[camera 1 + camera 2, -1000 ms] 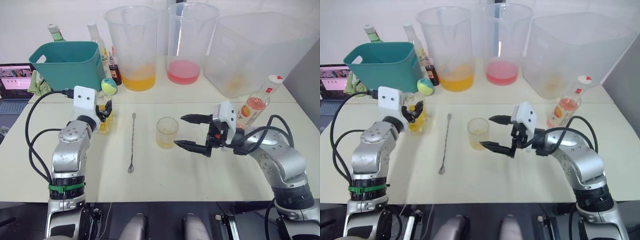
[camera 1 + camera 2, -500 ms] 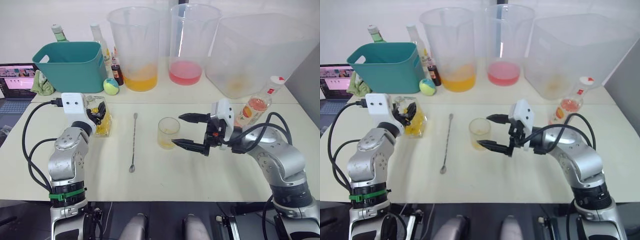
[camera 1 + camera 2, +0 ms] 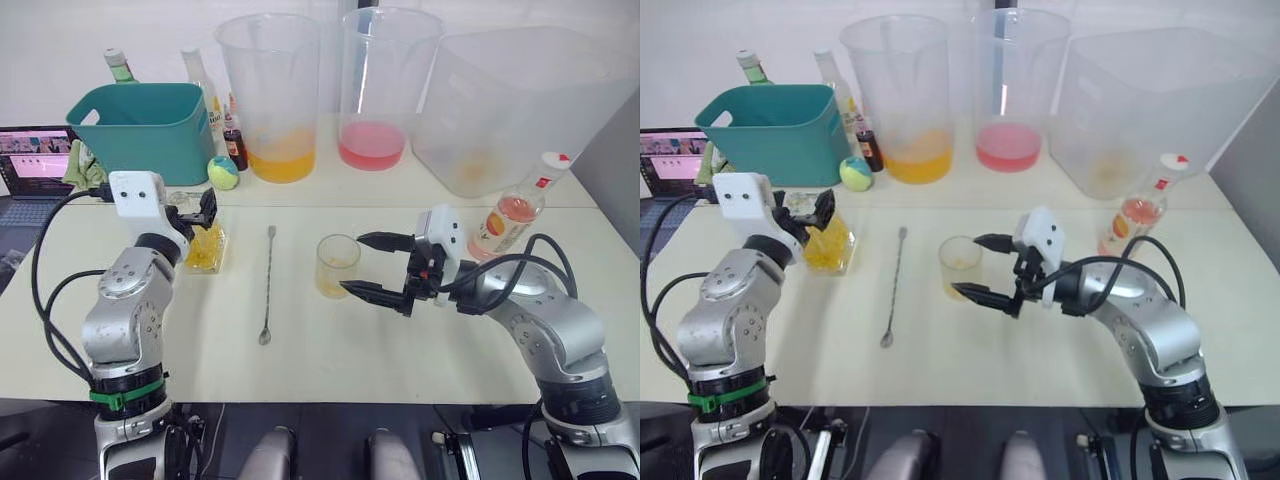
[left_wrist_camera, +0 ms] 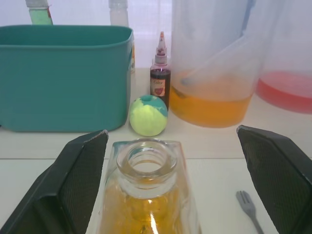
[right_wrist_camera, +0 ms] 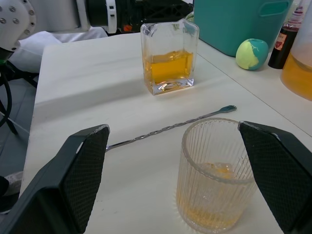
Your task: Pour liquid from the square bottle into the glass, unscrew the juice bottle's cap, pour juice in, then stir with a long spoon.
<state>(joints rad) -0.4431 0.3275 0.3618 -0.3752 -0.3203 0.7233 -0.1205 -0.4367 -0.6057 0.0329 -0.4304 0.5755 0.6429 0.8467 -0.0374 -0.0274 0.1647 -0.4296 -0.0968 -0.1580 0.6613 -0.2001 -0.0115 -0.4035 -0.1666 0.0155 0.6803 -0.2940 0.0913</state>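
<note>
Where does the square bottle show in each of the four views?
Left eye: square bottle on the table, left of the long spoon.
Right eye: left of the spoon, beside the left gripper.
Left wrist: its neck between the open fingers.
Right wrist: upright beyond the glass.
Shared landmark: green-yellow ball.

amber square bottle (image 3: 207, 250); ribbed clear glass (image 3: 336, 266); teal bin (image 3: 140, 130).

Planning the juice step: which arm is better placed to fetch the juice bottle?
Right. The juice bottle stands just behind the right gripper, whose jaws are open and empty. The left gripper is across the table by the square bottle.
</note>
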